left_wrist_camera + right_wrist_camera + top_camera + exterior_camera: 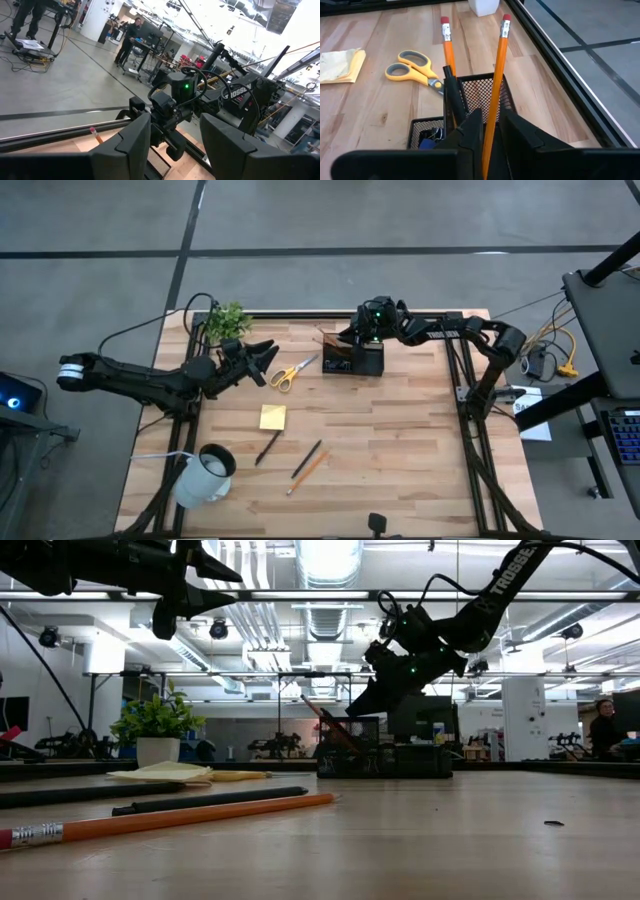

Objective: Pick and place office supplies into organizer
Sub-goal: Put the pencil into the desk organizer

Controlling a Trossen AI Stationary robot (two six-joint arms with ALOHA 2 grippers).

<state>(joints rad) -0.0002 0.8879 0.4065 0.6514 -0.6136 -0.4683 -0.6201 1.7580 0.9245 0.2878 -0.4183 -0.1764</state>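
**Pencil held at a slant over the organizer's tall mesh cup**

An orange pencil (495,85) is seen in the right wrist view gripped between the closed fingers of the right end effector (487,131), eraser end up, its long axis strongly slanted. Its lower part is hidden behind the fingers, so it cannot be told whether the tip has reached the cup's floor. Directly beneath it the black mesh organizer (482,92) is found; a second orange pencil (447,47) and a dark pen (452,95) are already leaned in the tall cup, and small clips are seen in the lower compartment beside it. The coming move is judged to turn on this one relation: the shaft must stay in line with the cup's opening, straight below the end effector, as it is lowered and released.

On the counter (400,440) in the high view the organizer (352,360) is placed toward 12 o'clock, with the right end effector (362,332) right over it. The yellow-handled scissors (291,371) lie just at the organizer's 9 o'clock, their long axis slanted from 8 toward 2 o'clock. The sticky-note pad (272,417), a pen (268,448) and further pencils (308,465) are spread toward 6 and 7 o'clock, well apart from it.

The left end effector (262,360) hovers at the scissors' 9 o'clock with fingers parted, and is judged the nearer arm for them.
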